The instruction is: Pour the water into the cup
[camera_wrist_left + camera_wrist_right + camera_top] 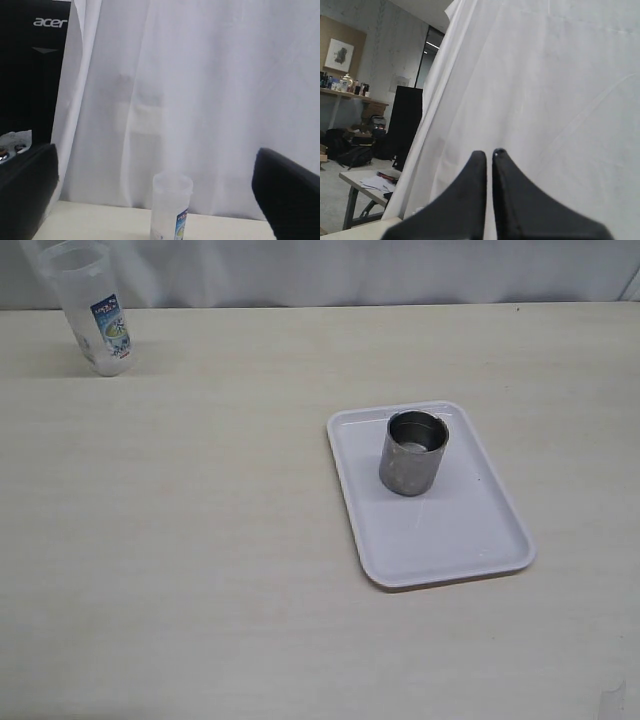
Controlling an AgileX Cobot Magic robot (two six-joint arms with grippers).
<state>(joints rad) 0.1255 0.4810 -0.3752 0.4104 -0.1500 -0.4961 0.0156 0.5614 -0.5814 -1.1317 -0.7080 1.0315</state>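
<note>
The steel cup (412,452) stands upright on the far part of a white tray (470,540), right of the table's middle. A tall clear plastic pitcher (95,310) with a blue-white label stands at the far left corner of the table; it also shows in the left wrist view (170,207). No water stream is visible. My left gripper (160,200) is open, its black fingers (27,190) wide apart, with the pitcher ahead between them and untouched. My right gripper (489,152) is shut and empty, pointing at the white curtain. Neither gripper shows in the exterior view.
A white curtain (330,270) hangs along the table's far edge. The pale wooden tabletop (200,540) spreads between pitcher and tray. A black Acer monitor (35,70) stands behind the curtain's edge in the left wrist view.
</note>
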